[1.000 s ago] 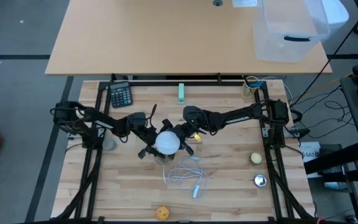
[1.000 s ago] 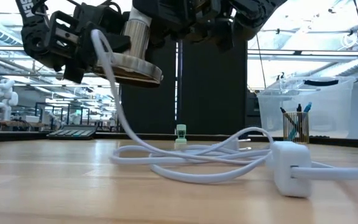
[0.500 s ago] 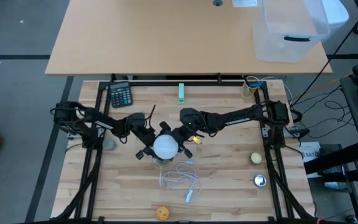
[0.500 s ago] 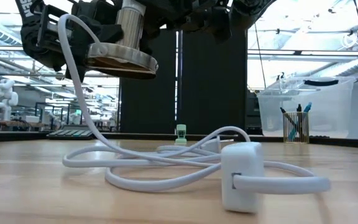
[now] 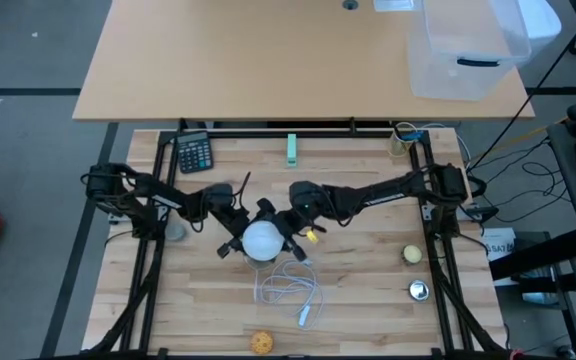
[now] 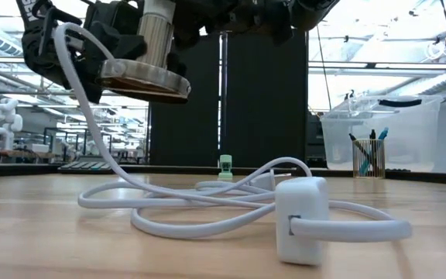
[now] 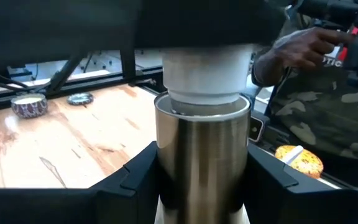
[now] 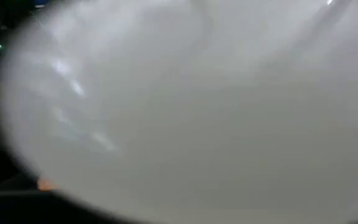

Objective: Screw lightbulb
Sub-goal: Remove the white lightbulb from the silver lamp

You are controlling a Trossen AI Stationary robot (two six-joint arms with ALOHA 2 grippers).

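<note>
The lightbulb [image 5: 261, 240] has a round white globe; its white neck [image 7: 207, 71] sits in the top of a metal lamp socket [image 7: 202, 155]. The socket has a round disc foot [image 6: 145, 77] and is lifted above the table. My left gripper [image 5: 238, 232] is shut on the socket. My right gripper [image 5: 284, 233] is opening at the globe, which fills the right wrist view [image 8: 185, 106]. A white cord [image 6: 169, 198] hangs from the lamp to the table and ends in a white plug block [image 6: 300, 221] lying on the wood. My left gripper pinches the socket's metal cylinder [image 7: 166, 162] between its two fingers, one on each side, coming level from the table's left. The lamp stands upright in the hold, its foot clear of the table. My right gripper is loosening its two fingers from the bulb's globe [image 5: 271, 238], coming from the table's right side. The globe itself hides the exact contact in the right wrist view.
A calculator [image 5: 196, 152] and a green piece [image 5: 292, 149] lie at the far edge. A yellowish ball [image 5: 413, 254], a silver disc [image 5: 419, 290] and an orange ball [image 5: 260, 342] lie near and right. A person [image 7: 316, 93] stands at the table's near side.
Both grippers have gone a little toward the table's near left with the lamp and bulb between them. The cord has been dragged along; the plug block has slid toward the left and turned about on the table.
</note>
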